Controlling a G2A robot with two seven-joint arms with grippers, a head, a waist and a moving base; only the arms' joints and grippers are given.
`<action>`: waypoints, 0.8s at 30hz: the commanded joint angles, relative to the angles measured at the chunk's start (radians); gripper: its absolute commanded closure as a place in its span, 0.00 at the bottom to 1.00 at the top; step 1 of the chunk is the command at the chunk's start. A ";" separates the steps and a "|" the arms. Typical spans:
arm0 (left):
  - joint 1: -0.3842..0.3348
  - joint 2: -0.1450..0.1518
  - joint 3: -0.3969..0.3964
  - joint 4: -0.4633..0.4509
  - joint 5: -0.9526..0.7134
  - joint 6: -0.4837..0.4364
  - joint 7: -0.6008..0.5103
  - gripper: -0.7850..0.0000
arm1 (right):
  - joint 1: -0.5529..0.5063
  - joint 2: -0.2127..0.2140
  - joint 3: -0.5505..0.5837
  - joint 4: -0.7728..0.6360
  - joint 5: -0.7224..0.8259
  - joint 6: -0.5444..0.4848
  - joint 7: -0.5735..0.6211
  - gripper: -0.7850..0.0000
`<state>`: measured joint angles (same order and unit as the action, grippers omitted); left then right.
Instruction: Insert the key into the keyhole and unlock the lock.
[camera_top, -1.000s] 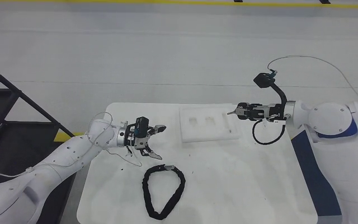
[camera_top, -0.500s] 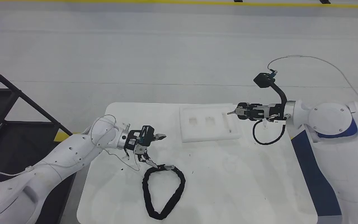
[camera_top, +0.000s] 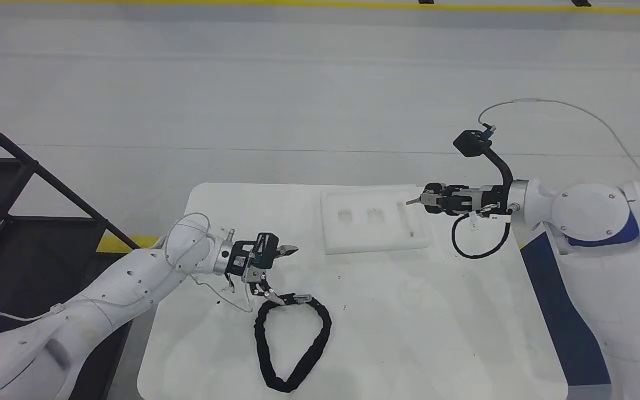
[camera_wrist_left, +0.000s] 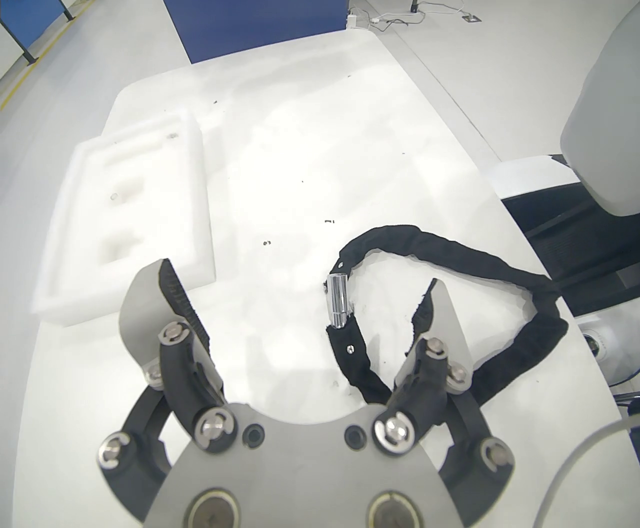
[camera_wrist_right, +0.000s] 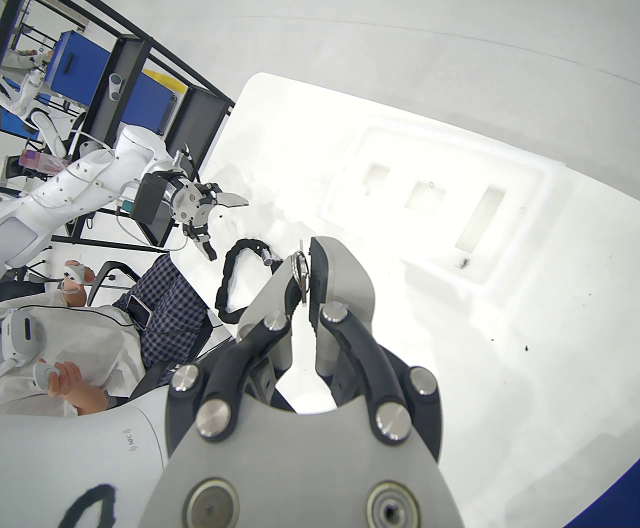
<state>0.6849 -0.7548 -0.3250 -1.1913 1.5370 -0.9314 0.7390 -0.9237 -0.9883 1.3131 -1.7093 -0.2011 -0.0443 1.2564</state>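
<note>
At the left of the tabletop (camera_top: 450, 330), the left gripper (camera_top: 283, 272) sits low over the near-left area with its jaws spread wide and nothing between them. In the left wrist view this gripper (camera_wrist_left: 298, 275) frames the lock's silver cylinder (camera_wrist_left: 338, 301), which lies in the gap between the jaws and touches neither finger. One fingertip is just beside the cylinder (camera_top: 298, 299) in the top view.

The lock (camera_top: 261, 340) is a black fabric-sleeved loop lying flat on the tabletop near the front edge. Its silver cylinder joins the two sleeve ends on the far side of the loop.

Further right and farther back, a white foam tray (camera_top: 400, 235) with shallow rectangular recesses rests on the tabletop, well apart from the lock (camera_wrist_left: 450, 252).

At the tray's far right corner the right gripper (camera_top: 428, 198) points left, its jaws closed narrow on the key (camera_top: 411, 202). In the right wrist view the key (camera_wrist_right: 300, 270) is pinched between the pads of this gripper (camera_wrist_right: 305, 260), its tip sticking out past them.
</note>
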 joint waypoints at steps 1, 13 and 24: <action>0.021 -0.007 0.009 0.003 0.013 0.012 -0.003 0.00 | 0.000 0.000 0.000 0.000 0.000 0.000 0.000 1.00; 0.052 -0.079 0.039 0.095 0.084 0.100 0.008 0.00 | 0.000 0.000 0.000 0.000 0.000 0.000 0.000 1.00; 0.062 -0.114 0.043 0.161 0.151 0.144 0.031 0.00 | 0.000 0.000 0.000 0.000 0.000 0.000 0.000 1.00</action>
<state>0.7458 -0.8666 -0.2814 -1.0323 1.6875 -0.7899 0.7700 -0.9237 -0.9883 1.3131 -1.7093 -0.2011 -0.0443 1.2564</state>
